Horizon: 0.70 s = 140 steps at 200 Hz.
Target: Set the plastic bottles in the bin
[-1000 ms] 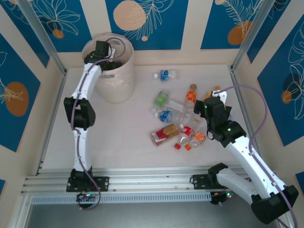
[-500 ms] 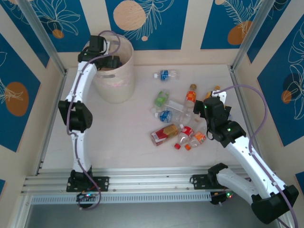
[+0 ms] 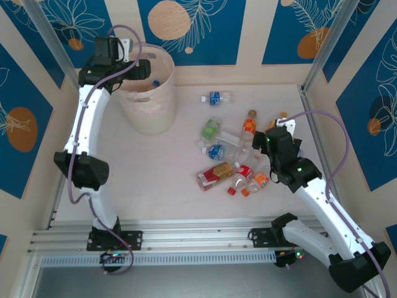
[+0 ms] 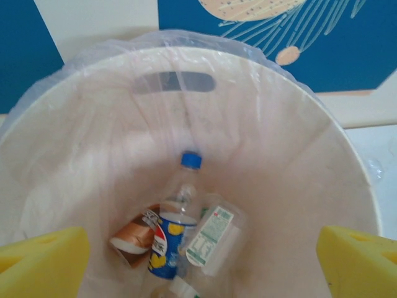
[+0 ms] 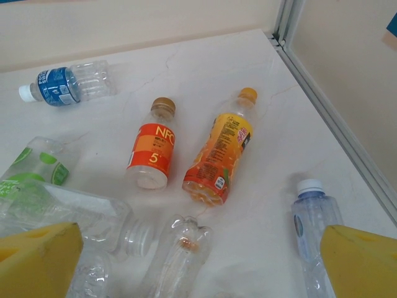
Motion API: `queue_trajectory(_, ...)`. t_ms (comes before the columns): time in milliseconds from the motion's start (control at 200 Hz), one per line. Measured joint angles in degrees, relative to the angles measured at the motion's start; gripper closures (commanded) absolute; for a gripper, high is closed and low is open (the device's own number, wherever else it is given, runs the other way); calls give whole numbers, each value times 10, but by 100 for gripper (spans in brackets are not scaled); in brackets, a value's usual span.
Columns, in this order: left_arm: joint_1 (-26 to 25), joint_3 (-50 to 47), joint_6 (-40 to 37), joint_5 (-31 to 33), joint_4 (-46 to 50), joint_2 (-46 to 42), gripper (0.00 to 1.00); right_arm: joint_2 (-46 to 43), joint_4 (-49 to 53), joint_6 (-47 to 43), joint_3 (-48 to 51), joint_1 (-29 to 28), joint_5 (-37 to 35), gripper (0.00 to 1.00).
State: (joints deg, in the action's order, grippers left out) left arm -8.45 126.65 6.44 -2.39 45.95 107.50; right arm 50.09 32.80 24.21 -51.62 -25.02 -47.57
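The bin (image 3: 152, 112) stands at the back left, its pale wall (image 4: 279, 155) seen from above in the left wrist view. On its bottom lie a blue-labelled bottle with a blue cap (image 4: 170, 230), a clear bottle with a white label (image 4: 211, 239) and a brown-labelled one (image 4: 133, 236). My left gripper (image 3: 139, 67) (image 4: 201, 267) hangs open over the bin's back-left rim, holding nothing. A cluster of plastic bottles (image 3: 232, 158) lies right of centre. My right gripper (image 3: 268, 141) (image 5: 198, 267) is open high above them, over a clear crushed bottle (image 5: 177, 254). Two orange bottles (image 5: 152, 152) (image 5: 220, 152) lie beyond it.
A lone blue-labelled bottle (image 3: 215, 97) (image 5: 62, 84) lies apart at the back. A white-capped water bottle (image 5: 313, 230) is near the right frame rail (image 5: 335, 124). Walls enclose the table on three sides, and a metal rail (image 3: 186, 239) runs along the near edge.
The left arm has risen and swung back to the left, away from inside the bin, with its jaws wider. The right arm has not moved.
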Motion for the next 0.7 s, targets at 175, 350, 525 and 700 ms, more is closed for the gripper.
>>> queue_trajectory(175, -19, -123, 10, -17, -23, -92, 7, 23, 10, 7, -15, -1, 0, 1)
queue_trajectory(350, -95, -220, 5, 3, -38, -172, 7, 54, 17, 20, -28, -1, 0, 1)
queue_trajectory(525, -193, -298, 4, 49, -54, -237, 9, 97, 37, 48, -52, 2, 0, 1)
queue_trajectory(700, -273, -365, -2, 73, -79, -256, 11, 129, 68, 81, -78, 32, 20, 1)
